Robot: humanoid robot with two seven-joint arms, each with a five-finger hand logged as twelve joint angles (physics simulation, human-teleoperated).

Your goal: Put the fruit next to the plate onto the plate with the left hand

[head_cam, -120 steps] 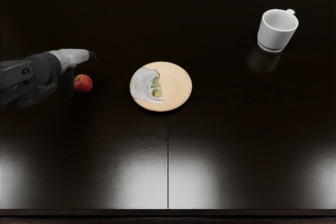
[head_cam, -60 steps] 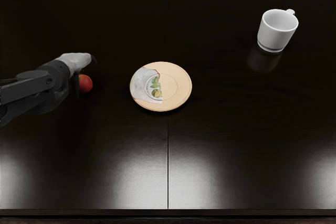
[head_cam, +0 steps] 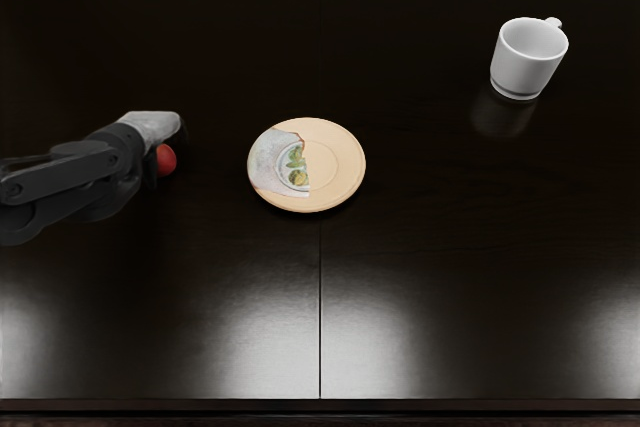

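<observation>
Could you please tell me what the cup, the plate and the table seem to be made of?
Cup: likely glazed ceramic, white with a soft sheen. Plate: perhaps ceramic or plastic, matte tan with a printed picture. Table: dark polished wood or laminate, mirroring bright light patches.

No text, number, brand or sign can be read anywhere. The plate [head_cam: 338, 163] carries a printed picture on its left half, greenish shapes on a pale ground, with no legible lettering.

Fruit [head_cam: 166, 158] mostly hidden behind left hand [head_cam: 148, 133], only red bit shows. Arm [head_cam: 60, 179] cut off at left edge. Cup [head_cam: 527, 55] handle mostly hidden.
</observation>
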